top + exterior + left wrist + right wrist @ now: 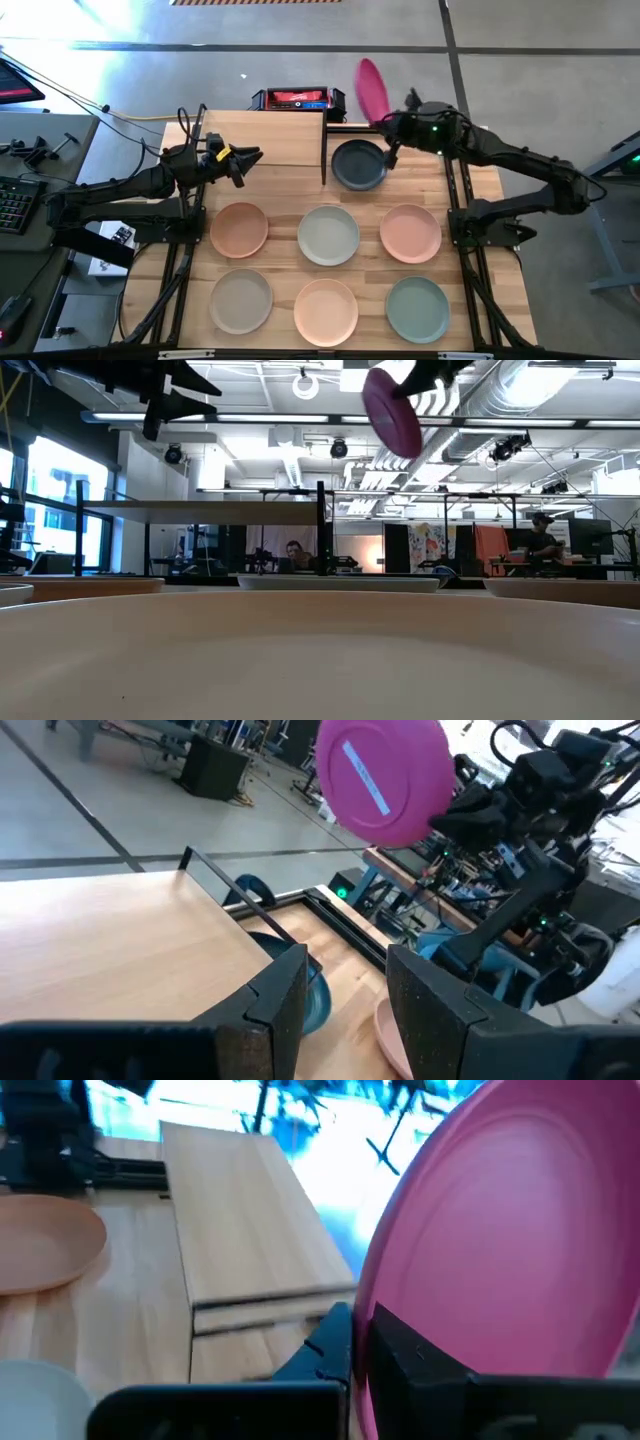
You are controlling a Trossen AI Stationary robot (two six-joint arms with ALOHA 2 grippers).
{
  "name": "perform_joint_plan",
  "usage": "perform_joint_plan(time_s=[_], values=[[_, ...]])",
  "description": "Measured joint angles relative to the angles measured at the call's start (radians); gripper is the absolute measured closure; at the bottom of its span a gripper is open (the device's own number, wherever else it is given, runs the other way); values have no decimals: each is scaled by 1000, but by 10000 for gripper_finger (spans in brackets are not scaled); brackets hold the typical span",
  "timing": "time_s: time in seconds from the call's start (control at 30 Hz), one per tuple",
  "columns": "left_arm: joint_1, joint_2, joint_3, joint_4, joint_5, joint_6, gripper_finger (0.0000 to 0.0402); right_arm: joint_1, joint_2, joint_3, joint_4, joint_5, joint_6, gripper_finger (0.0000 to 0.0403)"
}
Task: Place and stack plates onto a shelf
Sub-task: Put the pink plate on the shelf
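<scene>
While the magenta plate is aloft, the views read as follows.

High view: the right gripper (385, 128), clamped on the rim of the magenta plate (372, 88), holds it tilted on edge beyond the table's far edge, beside the shelf (265, 138). The dark grey plate (359, 165) lies flat by the shelf's end. 6 more plates lie in 2 rows on the table (480, 300). The left gripper (243, 158) hovers over the shelf, fingers apart, empty.

Step, as I judge it: carrying plate 1 to the bare shelf; next it needs levelling and lowering onto the board.

Low view: a plate rim fills the foreground, partly hiding the other table plates.

Left wrist view: the dark grey plate is half hidden under the shelf edge.

Right wrist view: the plate blocks much of the scene.
</scene>
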Motion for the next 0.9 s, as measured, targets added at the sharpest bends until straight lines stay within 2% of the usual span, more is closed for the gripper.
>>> perform_joint_plan(time_s=[0.23,0.3,0.53,0.77,0.9], values=[[0,0,0,0,7,-1,275,51,115,0,193,-4,-187,403],[0,0,0,0,7,-1,275,56,149,0,227,-33,-221,403],[0,0,0,-1,73,-3,275,82,260,1,348,-82,-242,403],[0,0,0,-1,161,-37,275,93,390,126,339,-126,-245,403],[0,0,0,-1,179,-46,275,93,476,248,243,-125,-245,403]])
